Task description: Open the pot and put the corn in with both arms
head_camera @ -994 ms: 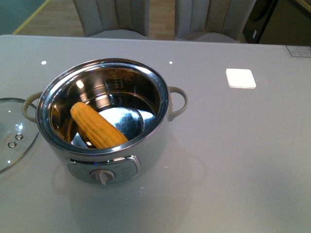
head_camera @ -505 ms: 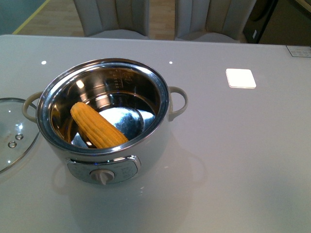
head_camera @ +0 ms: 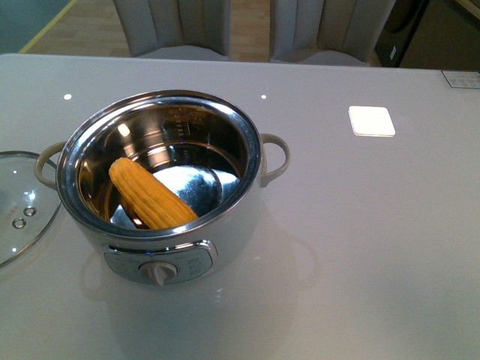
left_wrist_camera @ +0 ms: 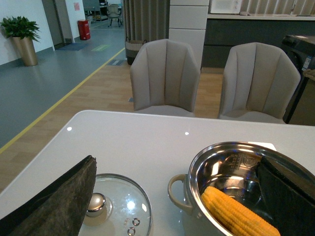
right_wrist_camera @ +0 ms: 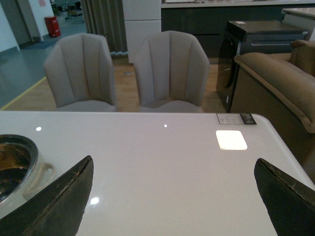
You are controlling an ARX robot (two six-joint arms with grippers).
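Observation:
The white pot stands open at the table's left, its steel bowl bare of any lid. The yellow corn lies slanted inside it, leaning on the near wall; the left wrist view also shows the corn in the pot. Neither arm appears in the front view. My left gripper is open, raised over the lid and the pot, holding nothing. Open and empty too, my right gripper hovers over bare table to the right of the pot.
The round glass lid lies flat on the table left of the pot, knob up. A small white square of reflected light shows at the back right. Two grey chairs stand beyond the far table edge.

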